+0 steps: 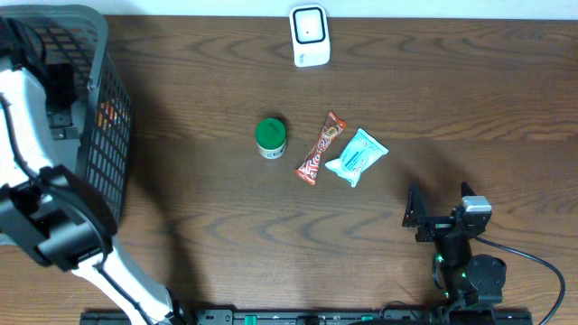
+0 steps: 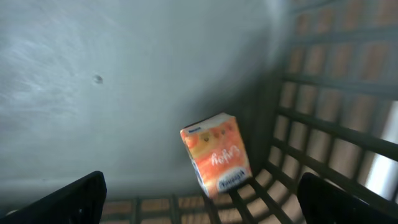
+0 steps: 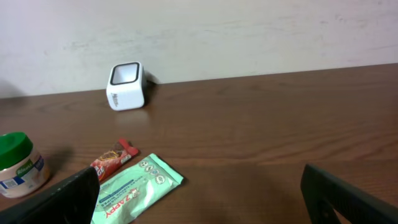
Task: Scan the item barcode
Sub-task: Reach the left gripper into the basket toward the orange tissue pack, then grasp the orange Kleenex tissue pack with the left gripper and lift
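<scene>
Left jaws are spread wide w/ nothing between them. They hang inside the dark mesh plastic basket point(image 2: 323, 130), above a small orange-and-white carton point(image 2: 216, 154) lying tilted against the basket wall. We can't tell whether that carton is waiting or finished.

Right jaws gape wide too, empty, well above the dark wood worktop point(image 3: 280, 124) & aimed at the goods, prob. so any can be reached. Nearest is a mint-green foil pouch point(image 3: 137, 190), just beside a red-brown wrapped snack bar point(image 3: 113, 158). A green-lidded white jar point(image 3: 18, 165) stands apart.

The white box-shaped barcode scanner point(image 3: 126, 85) sits at the far edge, window facing the arms, so an item need only be lifted & shown label-first. Nothing is at it yet.
</scene>
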